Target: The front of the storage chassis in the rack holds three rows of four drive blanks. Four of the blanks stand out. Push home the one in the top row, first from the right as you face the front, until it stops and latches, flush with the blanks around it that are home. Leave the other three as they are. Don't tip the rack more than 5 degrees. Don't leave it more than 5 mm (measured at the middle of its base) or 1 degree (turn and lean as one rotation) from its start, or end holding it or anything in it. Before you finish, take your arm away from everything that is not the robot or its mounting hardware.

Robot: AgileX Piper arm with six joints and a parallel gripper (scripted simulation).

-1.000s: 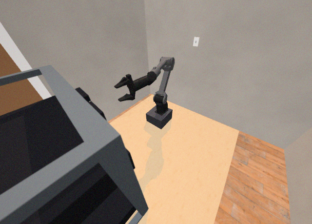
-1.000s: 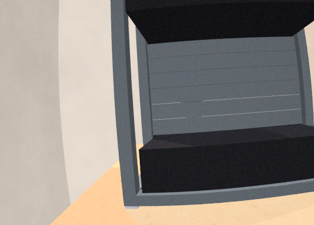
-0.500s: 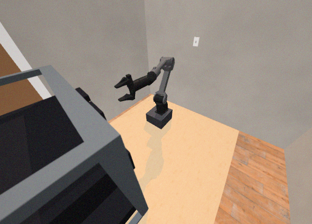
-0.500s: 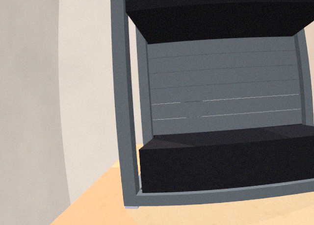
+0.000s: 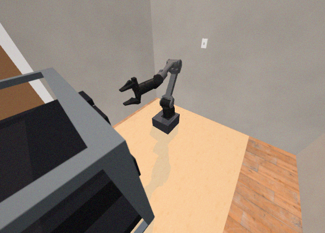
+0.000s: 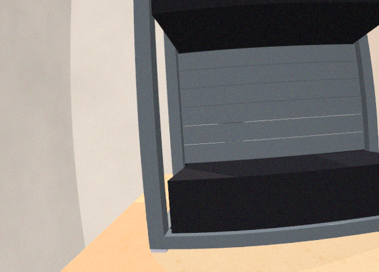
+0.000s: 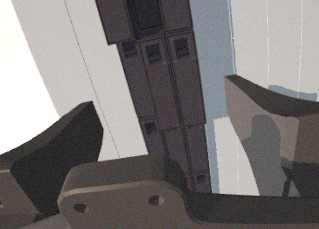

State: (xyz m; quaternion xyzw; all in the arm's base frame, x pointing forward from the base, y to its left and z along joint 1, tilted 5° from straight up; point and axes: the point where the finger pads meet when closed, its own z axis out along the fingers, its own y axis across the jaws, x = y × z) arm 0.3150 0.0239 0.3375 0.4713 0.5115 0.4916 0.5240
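- Reaching out from its dark base block (image 5: 175,119) on the pale table (image 5: 199,172), the arm (image 5: 171,79) holds its gripper (image 5: 125,95) in the air, pointed toward the grey rack (image 5: 68,94).
- The gripper's jaws stand wide apart with nothing between them; in the wrist view one finger (image 7: 56,149) sits low on the left and the other (image 7: 269,129) on the right.
- Between those fingers, the wrist view shows the front of the chassis (image 7: 159,77) as a steep, narrow dark strip, with rows of drive blanks each marked by a small square.
- The gripper is well apart from that front and touches nothing.
- From above, a few dark blanks (image 5: 88,99) stick out past the rack's front edge near its far corner, and another dark piece (image 5: 136,166) juts out lower down the same face.
- Which of these is the top-row blank at the right end cannot be told from these views.
- The outside view shows the rack's grey corner post (image 6: 147,140), its ribbed grey panel (image 6: 269,109) and a dark box (image 6: 269,198) at the bottom, standing on the table.
- Behind the arm, a small white wall plate (image 5: 204,42) sits on the grey wall, and wood flooring (image 5: 267,188) lies beside the table.
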